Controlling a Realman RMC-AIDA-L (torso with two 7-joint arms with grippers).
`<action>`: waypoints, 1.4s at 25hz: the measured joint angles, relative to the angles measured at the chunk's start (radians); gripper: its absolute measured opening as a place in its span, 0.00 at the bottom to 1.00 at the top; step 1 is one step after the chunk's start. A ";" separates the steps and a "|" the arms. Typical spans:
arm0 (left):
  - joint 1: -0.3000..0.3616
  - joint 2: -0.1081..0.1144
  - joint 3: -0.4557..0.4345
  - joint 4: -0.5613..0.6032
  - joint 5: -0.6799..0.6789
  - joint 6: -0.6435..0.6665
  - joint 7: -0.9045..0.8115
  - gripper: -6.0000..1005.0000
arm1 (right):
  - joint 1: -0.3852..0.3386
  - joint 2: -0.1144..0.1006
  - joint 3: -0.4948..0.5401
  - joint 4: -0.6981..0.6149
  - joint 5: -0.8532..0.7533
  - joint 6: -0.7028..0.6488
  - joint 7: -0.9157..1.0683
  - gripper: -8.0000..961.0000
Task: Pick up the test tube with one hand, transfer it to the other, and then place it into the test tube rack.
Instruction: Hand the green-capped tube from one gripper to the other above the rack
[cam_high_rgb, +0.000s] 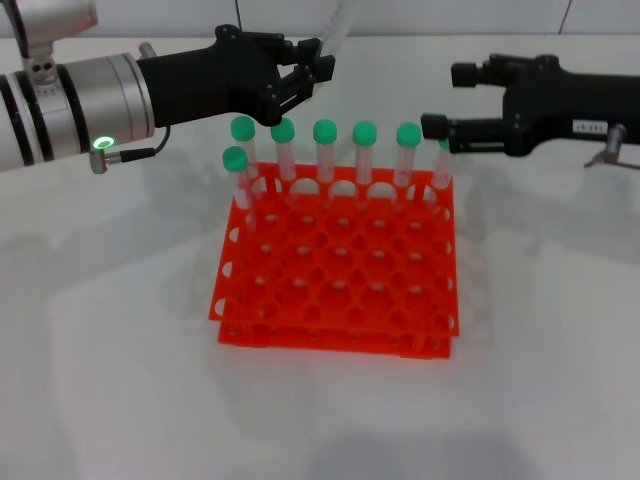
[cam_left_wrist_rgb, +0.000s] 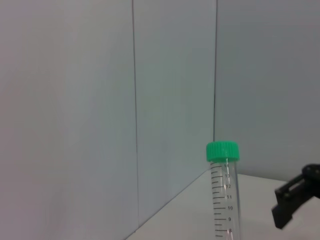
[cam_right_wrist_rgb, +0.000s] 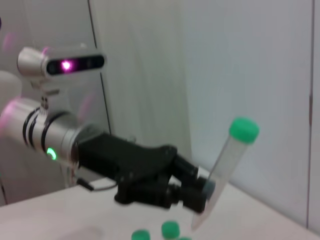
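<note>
Left gripper (cam_high_rgb: 318, 62) holds test tube (cam_right_wrist_rgb: 226, 165) above rack (cam_high_rgb: 340, 270).

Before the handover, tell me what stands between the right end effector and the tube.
Nothing visible. The left end effector holds the tube tilted above the middle of the rack's far edge; the right end effector hangs across from it over the rack's right side, with open air between. The racked tubes stand lower.

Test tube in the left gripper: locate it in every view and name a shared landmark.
Head view: test tube at top centre, rising from the left gripper, cap out of frame.
Left wrist view: upright before the wall.
Right wrist view: tilted, pinched low.
Landmark: left gripper, head and right wrist views only.
</note>
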 joint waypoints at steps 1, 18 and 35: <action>0.000 0.000 0.000 0.000 -0.001 0.000 0.000 0.19 | 0.007 0.000 0.000 -0.001 0.006 0.003 0.000 0.85; -0.002 0.000 0.016 0.000 -0.004 0.007 0.001 0.20 | 0.081 0.004 -0.005 0.013 0.095 0.099 0.002 0.85; -0.008 0.000 0.026 0.000 -0.004 0.010 0.002 0.20 | 0.148 0.006 -0.029 0.053 0.120 0.111 0.002 0.85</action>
